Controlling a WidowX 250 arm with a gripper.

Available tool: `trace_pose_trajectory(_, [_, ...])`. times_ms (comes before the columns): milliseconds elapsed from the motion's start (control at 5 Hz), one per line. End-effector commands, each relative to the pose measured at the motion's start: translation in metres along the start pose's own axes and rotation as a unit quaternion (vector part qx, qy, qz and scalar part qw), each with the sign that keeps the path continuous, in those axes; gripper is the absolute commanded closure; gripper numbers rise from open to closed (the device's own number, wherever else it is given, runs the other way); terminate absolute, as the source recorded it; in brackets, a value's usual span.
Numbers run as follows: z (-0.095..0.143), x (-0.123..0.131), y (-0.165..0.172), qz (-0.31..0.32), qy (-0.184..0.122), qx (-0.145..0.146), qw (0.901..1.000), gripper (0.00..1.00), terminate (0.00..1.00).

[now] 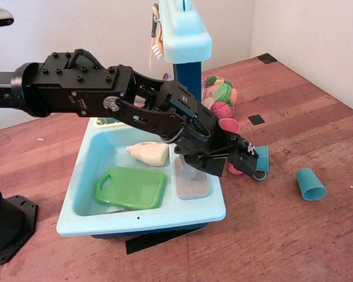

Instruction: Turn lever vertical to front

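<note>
Tool (256,163), black, sits at the right rim of the light-blue plastic toy sink (85,176); how far its jaws are parted, or whether they hold anything, I cannot tell. Lever is not clearly visible; the black arm (106,94) covers the tap area. Inside the sink: green plastic cutting board (131,188), cream bottle (150,154). On the wooden bench (294,235): teal plastic cup (310,184) lying on its side, mesh bag of coloured toys (219,94) behind the sink.
</note>
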State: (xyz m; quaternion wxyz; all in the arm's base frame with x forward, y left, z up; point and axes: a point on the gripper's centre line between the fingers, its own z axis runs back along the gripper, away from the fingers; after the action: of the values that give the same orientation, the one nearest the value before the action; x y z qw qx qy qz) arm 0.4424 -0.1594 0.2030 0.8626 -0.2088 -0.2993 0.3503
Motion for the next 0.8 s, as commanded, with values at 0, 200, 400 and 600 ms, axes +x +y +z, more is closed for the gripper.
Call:
trace_pose_trajectory(0, [0.0,0.0,0.0,0.0,0.0,0.0,1.0,0.0,0.0])
trace_pose_trajectory(200, [0.002,-0.001,0.005,0.006,-0.011,-0.004,0.9999,0.0,0.0])
trace_pose_trajectory(400, [0.007,0.006,0.015,0.013,-0.025,-0.003,0.9996,0.0,0.0])
trace_pose_trajectory(600, [0.016,0.009,0.026,0.024,-0.048,-0.008,0.9985,0.0,0.0])
